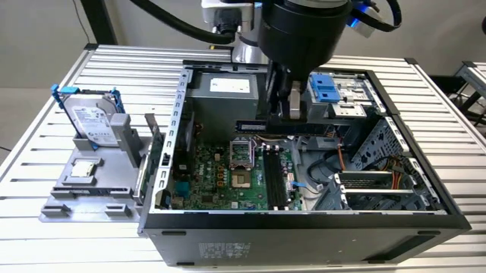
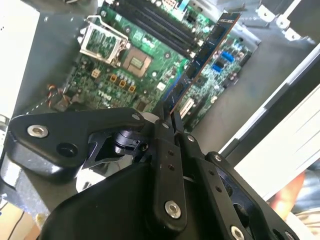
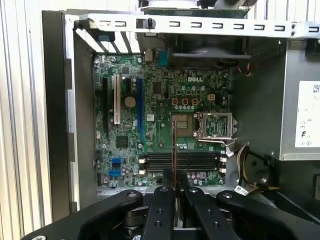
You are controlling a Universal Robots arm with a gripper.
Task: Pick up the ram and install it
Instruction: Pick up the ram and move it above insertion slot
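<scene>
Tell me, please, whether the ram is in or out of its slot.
Out: the pincer holds the ram above the motherboard's slots.

Motherboard [image 1: 220,176]: green, speckled with small dark and silver parts; on it, memory slots [image 3: 185,161] black, and a white expansion slot [image 3: 116,100] between a black one and a blue one; ram [image 2: 202,52], above the motherboard: dark bluish board, coppery along one edge; gripper [image 2: 167,114]: black with silver screw heads; case [image 1: 304,227], around the motherboard: black outside, bare grey metal within; hard drive [image 1: 91,116], well apart from the motherboard: silver, in a blue bracket; table [image 1: 68,244]: silvery, ribbed in parallel lines.
</scene>
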